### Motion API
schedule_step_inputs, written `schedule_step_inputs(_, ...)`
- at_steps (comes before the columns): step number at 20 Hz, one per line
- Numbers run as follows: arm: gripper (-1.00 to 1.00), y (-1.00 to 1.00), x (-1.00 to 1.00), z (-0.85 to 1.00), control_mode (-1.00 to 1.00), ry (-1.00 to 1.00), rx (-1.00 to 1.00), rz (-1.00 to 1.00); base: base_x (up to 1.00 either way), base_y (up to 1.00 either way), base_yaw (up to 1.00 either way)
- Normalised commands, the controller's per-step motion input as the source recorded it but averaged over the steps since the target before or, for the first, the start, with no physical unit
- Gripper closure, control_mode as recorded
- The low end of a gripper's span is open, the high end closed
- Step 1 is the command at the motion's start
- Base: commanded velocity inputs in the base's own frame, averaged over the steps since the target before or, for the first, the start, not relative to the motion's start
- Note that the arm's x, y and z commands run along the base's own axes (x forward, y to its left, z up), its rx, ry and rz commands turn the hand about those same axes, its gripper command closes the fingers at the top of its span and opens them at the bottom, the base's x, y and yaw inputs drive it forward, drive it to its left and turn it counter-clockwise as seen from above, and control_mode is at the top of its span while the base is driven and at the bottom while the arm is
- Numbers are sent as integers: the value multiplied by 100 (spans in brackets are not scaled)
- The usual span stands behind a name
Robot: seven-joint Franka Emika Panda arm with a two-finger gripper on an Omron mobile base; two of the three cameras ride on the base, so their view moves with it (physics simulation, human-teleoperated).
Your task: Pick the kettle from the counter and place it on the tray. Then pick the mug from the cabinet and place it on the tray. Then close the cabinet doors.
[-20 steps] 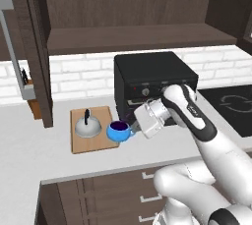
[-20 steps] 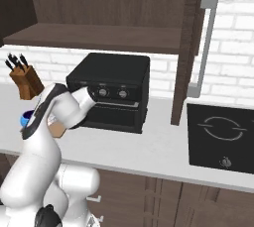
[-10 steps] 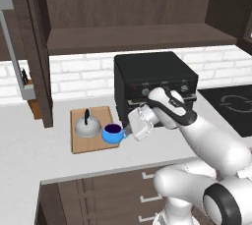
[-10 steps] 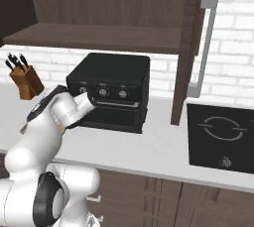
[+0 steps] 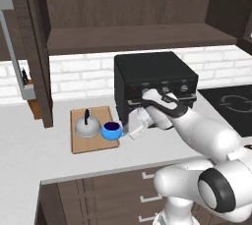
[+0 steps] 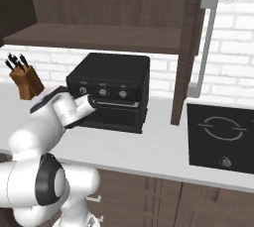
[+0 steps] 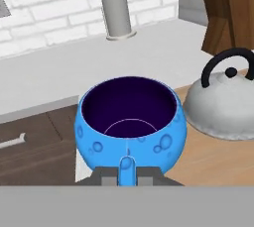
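The silver-grey kettle [image 5: 87, 126] [image 7: 228, 104] stands on the light-brown tray [image 5: 88, 144] [image 7: 213, 164], which lies on the counter [image 5: 29, 150]. The blue mug [image 5: 111, 130] [image 7: 130, 122] is at the tray's right edge, close beside the kettle. My gripper [image 5: 124, 131] [image 7: 126, 174] is shut on the mug's handle, reaching in from the right. I cannot tell whether the mug rests on the board or hangs just above it. The cabinet [image 5: 138, 37] [image 6: 99, 37] above has both doors [image 5: 37, 47] [image 6: 191, 47] standing open.
A black oven [image 5: 155, 79] [image 6: 111, 89] sits right behind my arm. A knife block [image 6: 25, 80] [image 7: 230, 10] stands at the wall to the left. The black stovetop [image 6: 221, 137] lies to the right. The open doors' bar handles [image 5: 5, 47] [image 6: 206, 42] hang over the counter.
My arm has carried the mug a little to the left, closer to the kettle on the tray. The grip on the handle is unchanged.
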Motion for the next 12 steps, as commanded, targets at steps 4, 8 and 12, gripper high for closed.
schedule_step_inputs(4, 100, 22, 0, -30, -100, -1, -9, -21, 0, 0, 0)
schedule_step_inputs(8, 100, 18, 2, -36, -100, -1, -9, -19, 0, 0, 0)
schedule_step_inputs(12, 100, 7, 30, -27, -100, 0, -1, -16, 0, 0, 0)
